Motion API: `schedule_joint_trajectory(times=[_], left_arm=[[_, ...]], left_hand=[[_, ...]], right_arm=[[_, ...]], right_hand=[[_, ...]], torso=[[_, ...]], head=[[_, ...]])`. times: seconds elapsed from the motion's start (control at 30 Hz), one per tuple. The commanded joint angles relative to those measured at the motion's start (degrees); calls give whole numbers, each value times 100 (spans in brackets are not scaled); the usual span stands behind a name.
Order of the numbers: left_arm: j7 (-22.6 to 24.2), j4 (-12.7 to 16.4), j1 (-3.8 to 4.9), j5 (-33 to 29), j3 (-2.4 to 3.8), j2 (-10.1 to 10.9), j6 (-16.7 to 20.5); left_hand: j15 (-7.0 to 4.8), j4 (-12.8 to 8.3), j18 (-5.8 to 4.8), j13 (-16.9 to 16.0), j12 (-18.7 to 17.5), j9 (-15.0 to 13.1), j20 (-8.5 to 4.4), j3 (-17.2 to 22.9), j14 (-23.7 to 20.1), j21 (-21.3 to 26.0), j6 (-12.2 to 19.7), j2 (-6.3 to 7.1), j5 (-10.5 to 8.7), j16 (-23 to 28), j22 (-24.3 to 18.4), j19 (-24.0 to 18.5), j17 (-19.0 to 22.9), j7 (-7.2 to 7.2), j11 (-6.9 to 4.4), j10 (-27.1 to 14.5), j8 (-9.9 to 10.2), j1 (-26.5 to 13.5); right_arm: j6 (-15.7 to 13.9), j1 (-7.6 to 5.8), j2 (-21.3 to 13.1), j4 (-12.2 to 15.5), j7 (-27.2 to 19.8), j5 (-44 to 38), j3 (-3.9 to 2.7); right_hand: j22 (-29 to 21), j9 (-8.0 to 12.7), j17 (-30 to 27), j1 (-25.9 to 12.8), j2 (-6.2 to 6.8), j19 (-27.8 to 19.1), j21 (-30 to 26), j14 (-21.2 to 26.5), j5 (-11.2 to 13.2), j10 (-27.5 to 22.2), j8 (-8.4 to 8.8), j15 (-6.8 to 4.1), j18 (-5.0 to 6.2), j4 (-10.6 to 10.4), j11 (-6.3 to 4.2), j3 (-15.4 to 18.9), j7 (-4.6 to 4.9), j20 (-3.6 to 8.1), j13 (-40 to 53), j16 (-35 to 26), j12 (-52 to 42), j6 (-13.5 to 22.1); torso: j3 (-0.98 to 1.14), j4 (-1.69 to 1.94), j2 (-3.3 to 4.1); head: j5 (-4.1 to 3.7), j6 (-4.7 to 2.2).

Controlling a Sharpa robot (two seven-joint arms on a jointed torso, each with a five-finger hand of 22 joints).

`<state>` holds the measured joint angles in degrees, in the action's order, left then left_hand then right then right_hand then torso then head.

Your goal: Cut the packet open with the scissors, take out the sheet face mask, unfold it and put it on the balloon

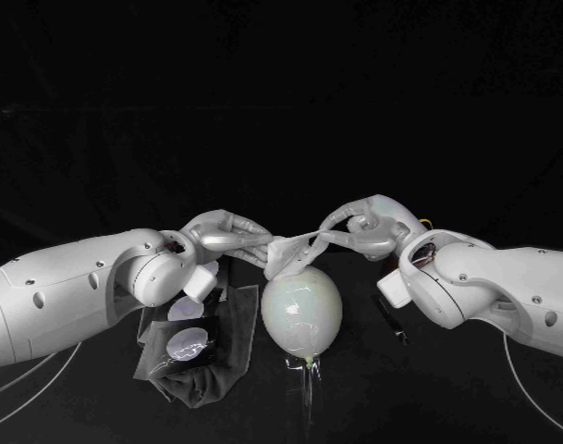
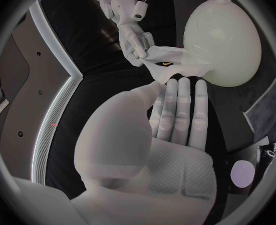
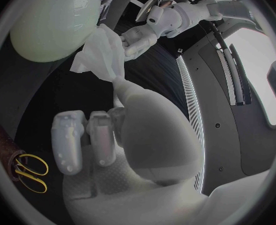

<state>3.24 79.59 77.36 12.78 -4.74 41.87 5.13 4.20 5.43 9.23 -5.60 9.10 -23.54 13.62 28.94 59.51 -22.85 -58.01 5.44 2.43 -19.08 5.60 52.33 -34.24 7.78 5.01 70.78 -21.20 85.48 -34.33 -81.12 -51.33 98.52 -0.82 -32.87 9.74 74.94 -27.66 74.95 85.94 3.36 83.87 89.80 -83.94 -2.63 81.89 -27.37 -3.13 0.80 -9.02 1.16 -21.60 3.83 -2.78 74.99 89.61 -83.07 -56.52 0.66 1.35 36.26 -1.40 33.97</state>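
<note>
A pale, egg-shaped balloon [image 1: 301,310] lies on the black table [image 1: 401,398], also seen as the balloon [image 2: 222,37] and the balloon [image 3: 53,20] in the wrist views. Above its far end a crumpled white sheet mask [image 1: 295,250] is stretched between both hands. My left hand [image 1: 221,231] pinches one edge and my right hand [image 1: 361,227] pinches the other. In the left wrist view my left hand [image 2: 175,120] touches the mask [image 2: 172,65] with its fingertips, and the right hand [image 2: 131,35] grips it opposite. In the right wrist view the mask [image 3: 100,52] hangs between my right hand [image 3: 112,130] and left hand [image 3: 141,37].
The dark, cut packet [image 1: 221,324] lies left of the balloon, partly under my left arm, with round pale marks on it. Yellow-handled scissors [image 3: 28,172] are in a brown holder by my right arm. The balloon's knotted tail [image 1: 311,363] points toward me.
</note>
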Motion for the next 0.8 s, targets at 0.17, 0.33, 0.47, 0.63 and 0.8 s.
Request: schedule_joint_trajectory(times=[0.17,0.33,0.47,0.63,0.8], left_arm=[[203,21,4,-91,7,-15,547],[297,8,5,-67,14,-23,769],[334,-12,6,-15,27,-37,873],[344,-20,11,52,40,-52,912],[353,-23,27,134,51,-66,921]], left_hand=[[-60,-76,111,-14,37,-150,-62,80,5,-111,-36,-91,34,-57,61,18,7,13,-4,42,-26,10],[-56,-158,89,-25,42,-188,-103,197,-16,-256,-27,-103,39,-91,151,-24,37,30,5,43,-26,-18],[-53,-212,70,-38,48,-229,-120,276,-28,-357,-20,-98,32,-121,217,-89,59,40,11,41,-34,-55],[-52,-294,45,-61,57,-291,-140,396,-45,-512,-10,-70,38,-163,320,-188,90,49,17,38,-45,-115],[-53,-369,21,-88,70,-360,-158,514,-61,-683,0,-48,33,-211,435,-303,124,51,18,34,-54,-194]], right_arm=[[47,-1,-47,61,-71,-130,-3],[42,-9,-94,106,-144,-133,-6],[29,-47,-117,114,-198,-133,-11],[20,-115,-121,82,-235,-129,-16],[8,-185,-110,42,-255,-127,-21]], right_hand=[[1506,-6,1505,12,-5,613,20,-606,-17,304,-44,-52,-80,7,-148,-50,-8,13,969,39,32,-49],[1506,-6,1505,12,-5,613,20,-606,-17,304,-44,-52,-80,7,-148,-50,-8,13,969,39,32,-49],[1506,-6,1505,12,-5,613,20,-606,-17,304,-44,-52,-80,7,-148,-50,-8,13,969,39,32,-49],[1506,-8,1505,7,0,613,20,-606,-18,299,-48,-52,-80,13,-148,-65,-7,14,964,39,40,-44],[1506,-8,1505,7,0,613,20,-606,-18,299,-48,-52,-80,13,-148,-65,-7,14,964,39,40,-44]], torso=[[1,5,1],[1,1,-5],[1,0,-5],[1,5,-7],[-2,5,-4]], head=[[4,-1],[10,-21],[13,-56],[15,-87],[21,-125]])
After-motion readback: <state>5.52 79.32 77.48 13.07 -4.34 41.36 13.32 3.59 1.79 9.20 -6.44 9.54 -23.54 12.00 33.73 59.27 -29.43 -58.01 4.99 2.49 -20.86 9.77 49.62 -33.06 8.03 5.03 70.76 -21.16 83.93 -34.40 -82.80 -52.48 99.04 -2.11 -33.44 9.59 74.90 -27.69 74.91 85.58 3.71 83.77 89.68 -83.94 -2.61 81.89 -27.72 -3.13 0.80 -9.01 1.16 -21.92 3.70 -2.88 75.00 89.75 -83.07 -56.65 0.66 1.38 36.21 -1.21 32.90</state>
